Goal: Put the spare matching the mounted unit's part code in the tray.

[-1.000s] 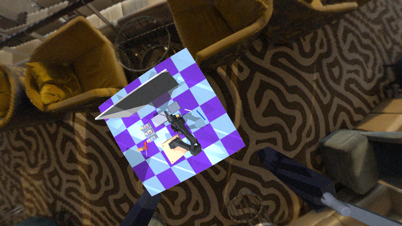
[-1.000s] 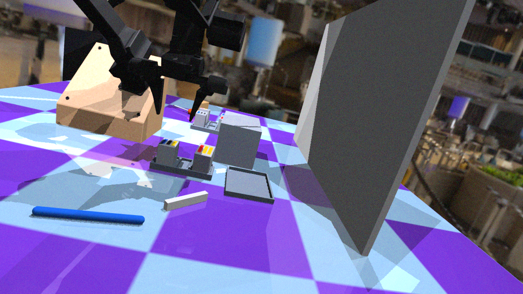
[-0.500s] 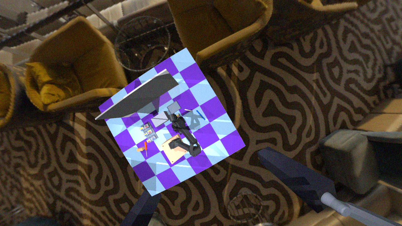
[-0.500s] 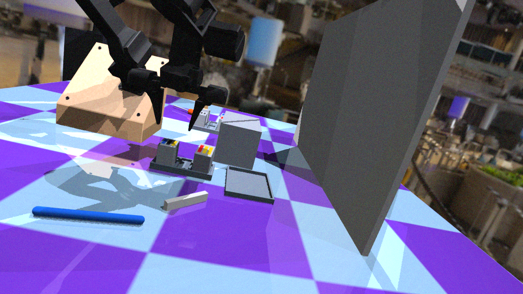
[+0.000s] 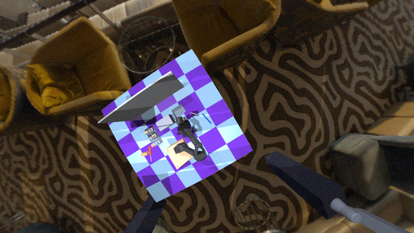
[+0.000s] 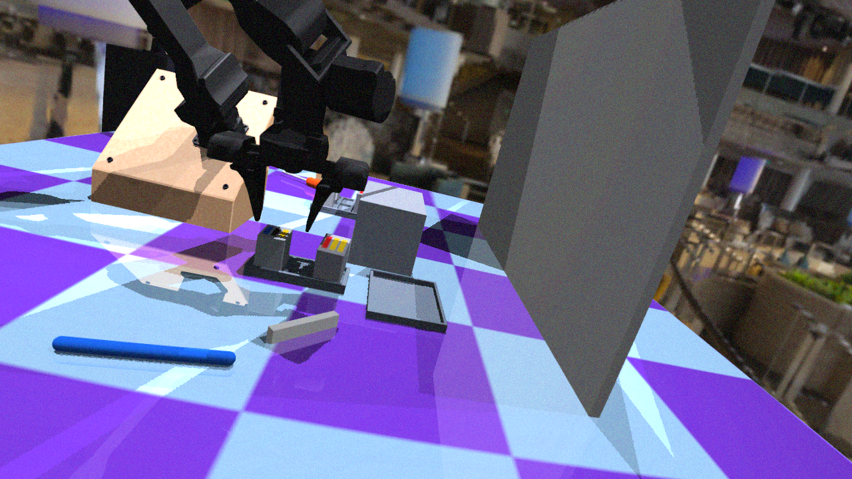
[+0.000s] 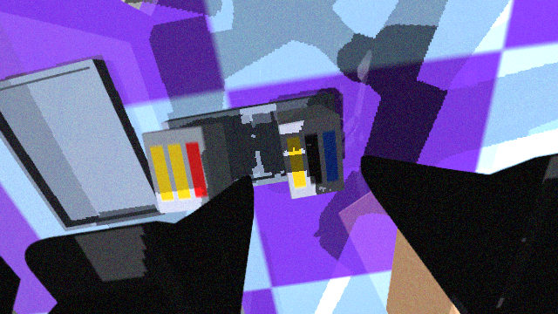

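Observation:
My gripper (image 6: 283,225) (image 7: 306,174) is open and empty. Its fingertips hang just above a grey spare (image 6: 272,253) (image 7: 311,157) with yellow, black and blue stripes, one tip towards each side of it. That spare stands upright in a dark holder (image 6: 291,282) (image 7: 261,153). Another spare (image 6: 329,262) (image 7: 176,170) with one red and two yellow stripes stands at the holder's other end, an empty slot between them. The shallow grey tray (image 5: 179,110) (image 6: 405,297) (image 7: 83,148) is empty. The mounted unit, a grey box (image 5: 165,122) (image 6: 387,232), stands behind the holder; its printed back is hidden.
A tall grey panel (image 5: 144,101) (image 6: 596,178) stands beyond the tray. A pale bar (image 6: 303,327) and a blue rod (image 5: 206,118) (image 6: 142,350) lie near the holder. A second rack with several spares, an orange screwdriver (image 5: 149,150) and a small wooden block (image 5: 144,153) are farther off.

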### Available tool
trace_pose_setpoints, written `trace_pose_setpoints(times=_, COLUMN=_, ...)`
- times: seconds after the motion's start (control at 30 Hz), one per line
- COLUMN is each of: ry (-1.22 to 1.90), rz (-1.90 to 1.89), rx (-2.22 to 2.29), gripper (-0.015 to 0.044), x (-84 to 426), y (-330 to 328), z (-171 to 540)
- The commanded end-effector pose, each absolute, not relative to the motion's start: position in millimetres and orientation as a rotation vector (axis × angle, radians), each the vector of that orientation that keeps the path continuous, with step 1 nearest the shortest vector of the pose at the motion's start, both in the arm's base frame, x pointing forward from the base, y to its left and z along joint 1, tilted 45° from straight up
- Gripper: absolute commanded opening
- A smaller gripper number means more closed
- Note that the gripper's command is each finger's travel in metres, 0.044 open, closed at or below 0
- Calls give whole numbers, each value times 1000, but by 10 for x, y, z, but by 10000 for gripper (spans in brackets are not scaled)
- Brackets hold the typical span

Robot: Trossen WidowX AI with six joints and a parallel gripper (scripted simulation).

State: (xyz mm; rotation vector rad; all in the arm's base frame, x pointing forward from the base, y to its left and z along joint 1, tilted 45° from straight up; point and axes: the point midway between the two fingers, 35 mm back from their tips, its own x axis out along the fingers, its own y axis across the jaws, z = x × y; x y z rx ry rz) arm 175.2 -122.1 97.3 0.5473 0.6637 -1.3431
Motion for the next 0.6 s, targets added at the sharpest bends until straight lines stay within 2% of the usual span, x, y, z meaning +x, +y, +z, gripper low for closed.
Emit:
trace_pose_setpoints(times=0.0, ry=676, rz=-1344, rx=542, gripper=300, x=1741, y=-1257, z=904)
trace_pose_setpoints(times=0.57, ry=668, rz=-1344, rx=534, gripper=300, x=1743, y=-1471, z=733)
